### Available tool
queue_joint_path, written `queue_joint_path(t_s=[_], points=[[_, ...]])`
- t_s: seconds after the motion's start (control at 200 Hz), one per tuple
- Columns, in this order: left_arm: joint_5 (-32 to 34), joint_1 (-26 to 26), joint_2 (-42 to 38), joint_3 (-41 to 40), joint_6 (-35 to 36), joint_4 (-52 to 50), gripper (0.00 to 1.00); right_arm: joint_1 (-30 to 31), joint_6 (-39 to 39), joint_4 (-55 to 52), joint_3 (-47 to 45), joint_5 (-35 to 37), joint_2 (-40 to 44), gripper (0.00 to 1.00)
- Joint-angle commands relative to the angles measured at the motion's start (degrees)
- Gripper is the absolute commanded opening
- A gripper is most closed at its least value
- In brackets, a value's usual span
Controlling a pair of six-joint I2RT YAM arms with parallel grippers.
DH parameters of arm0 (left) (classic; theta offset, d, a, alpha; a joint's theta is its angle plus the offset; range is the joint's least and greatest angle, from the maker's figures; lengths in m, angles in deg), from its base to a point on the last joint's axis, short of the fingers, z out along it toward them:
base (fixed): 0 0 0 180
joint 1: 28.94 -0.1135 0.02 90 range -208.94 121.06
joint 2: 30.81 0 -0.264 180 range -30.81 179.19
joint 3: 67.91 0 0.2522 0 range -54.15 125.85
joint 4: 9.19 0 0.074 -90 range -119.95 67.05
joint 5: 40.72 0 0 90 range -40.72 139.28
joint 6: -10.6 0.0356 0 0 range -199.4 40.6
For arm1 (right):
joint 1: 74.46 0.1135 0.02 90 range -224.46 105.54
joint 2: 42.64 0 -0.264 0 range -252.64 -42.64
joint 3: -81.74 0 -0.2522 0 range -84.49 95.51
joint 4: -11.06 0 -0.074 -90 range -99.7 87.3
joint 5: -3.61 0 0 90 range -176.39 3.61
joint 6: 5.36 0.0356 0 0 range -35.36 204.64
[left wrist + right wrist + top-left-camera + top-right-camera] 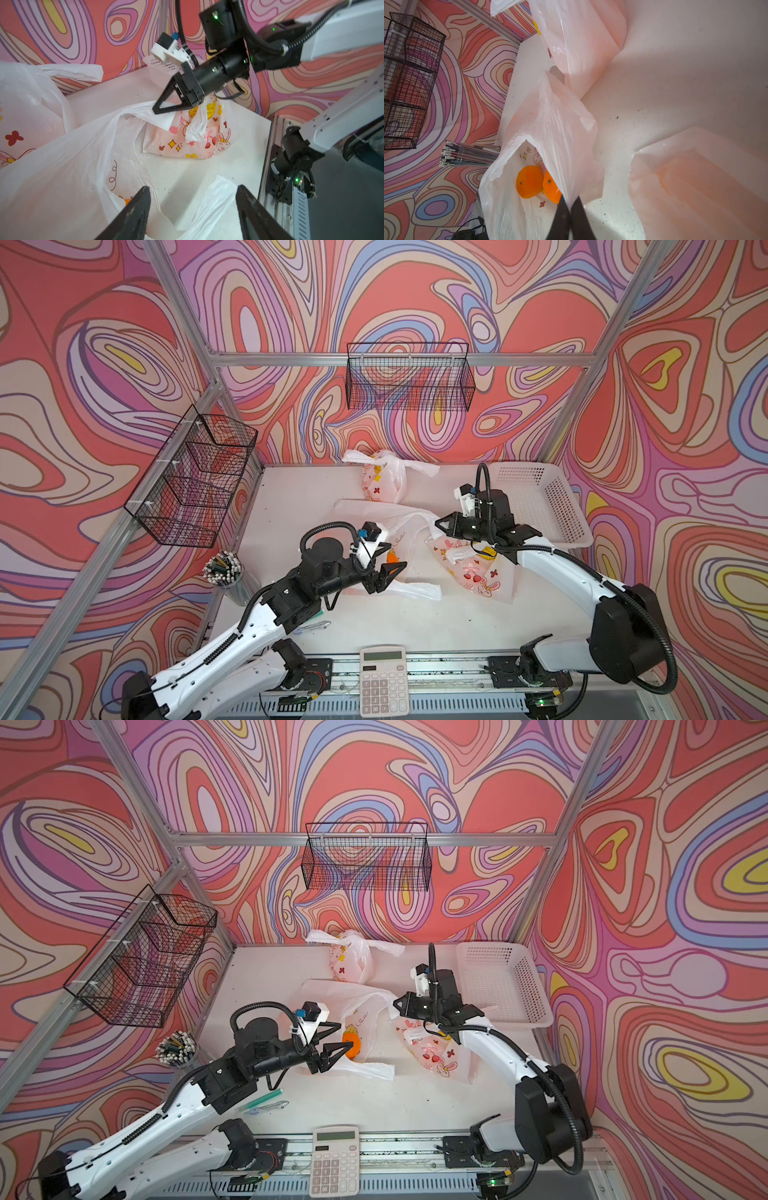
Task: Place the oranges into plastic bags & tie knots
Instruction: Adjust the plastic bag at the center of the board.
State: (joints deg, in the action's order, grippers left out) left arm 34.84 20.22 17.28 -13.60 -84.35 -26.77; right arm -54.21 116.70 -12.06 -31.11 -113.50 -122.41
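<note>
My left hand (192,193) hangs open, empty, above the near side of the thin translucent white cartoon-printed plastic bag (560,128) holding two glossy oranges (529,181). Farther right, my right hand (158,109) pinches its far rim; a lopsided pull could spill them.

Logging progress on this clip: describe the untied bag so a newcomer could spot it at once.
On the white table, three rabbit-print bags lie. It is the middle bag, mouth gaping with oranges visible inside; the back bag and right-hand bag are knotted shut.
</note>
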Motion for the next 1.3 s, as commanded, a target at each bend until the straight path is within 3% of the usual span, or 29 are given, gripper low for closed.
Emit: queue_joint_path(t_s=[0.0, 0.25, 0.636, 0.881, 1.032, 1.122, 1.172, 1.292], points=[[12.3, 7.3, -0.2, -0.8, 10.2, -4.3, 0.73, -0.4, 0.9, 2.2, -0.6, -1.3, -1.1, 0.0], [30.8, 24.3, 10.6, -0.7, 22.8, -2.6, 0.93, -0.4, 0.9, 2.5, -1.4, -2.2, -1.1, 0.0], [46.1, 27.8, 30.9, 5.8, 28.1, 1.6, 0.99, -0.5, 0.7, 2.1, -2.6, -2.6, 0.6, 0.0], [51.0, 27.9, 39.7, 8.3, 28.1, 1.0, 0.64, -0.5, 0.9, 2.3, -2.8, -3.2, 1.8, 0.0], [54.9, 27.8, 38.9, 8.5, 27.9, 1.8, 0.24, -0.4, 2.6, 5.4, -3.2, -6.1, 3.0, 0.0], [55.8, 27.6, 34.8, 7.4, 28.9, 2.8, 0.07, -0.4, 4.0, 7.2, -3.1, -8.5, 3.7, 0.0], [55.1, 27.0, 31.3, 6.6, 29.4, 3.1, 0.0, -0.4, 5.3, 8.6, -2.9, -10.2, 4.1, 0.0], [50.1, 23.2, 21.2, 5.7, 29.5, 1.7, 0.0, -0.3, 8.7, 12.0, -1.5, -13.6, 5.2, 0.0]])
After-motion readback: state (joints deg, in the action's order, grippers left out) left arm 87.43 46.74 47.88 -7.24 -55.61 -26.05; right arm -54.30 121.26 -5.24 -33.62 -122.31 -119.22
